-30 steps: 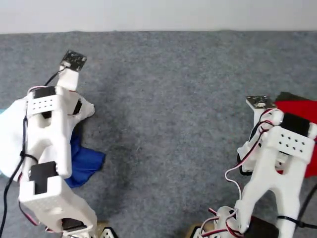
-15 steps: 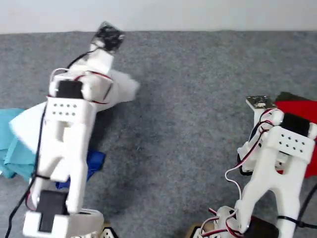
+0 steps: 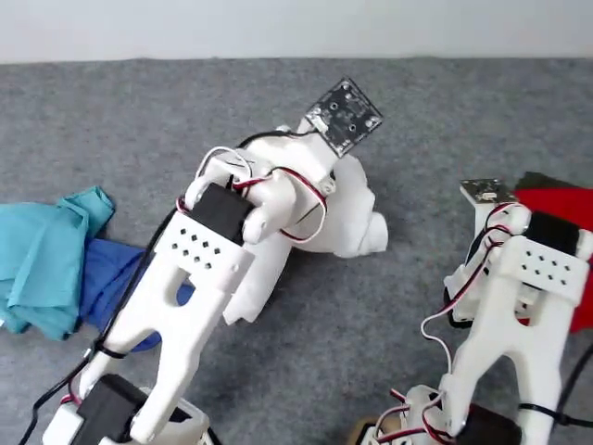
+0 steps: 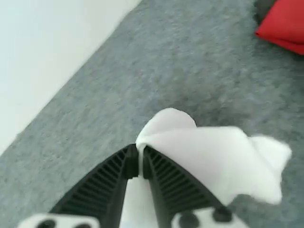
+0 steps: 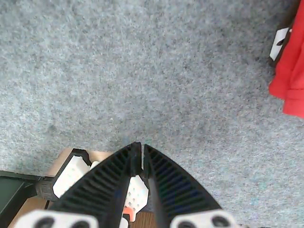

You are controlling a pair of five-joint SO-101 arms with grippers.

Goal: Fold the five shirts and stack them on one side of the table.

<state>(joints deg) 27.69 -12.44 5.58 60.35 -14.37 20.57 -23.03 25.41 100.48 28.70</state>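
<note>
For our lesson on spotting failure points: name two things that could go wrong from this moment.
1. The left gripper pinches only a small fold of the white shirt; it may slip free.
2. The shirt is bunched, with part lying under the arm, so it could land crumpled and be hard to fold.

Plain white, unpatterned, on the white shirt (image 3: 357, 222). Soft teal on the teal shirt (image 3: 46, 255), deep blue on the blue shirt (image 3: 111, 273), bright solid red on the red shirt (image 3: 556, 209). Mottled grey, flecked lighter and darker, across the surface (image 3: 445, 120). Black, with ribbed inner faces, on the left gripper (image 4: 137, 149) and the right gripper (image 5: 141, 145). White shells with black motor blocks on the left arm (image 3: 195, 278) and the right arm (image 3: 519, 297), strung with red, white and black wires (image 3: 310, 190). Off-white on the wall (image 3: 278, 28).
</note>
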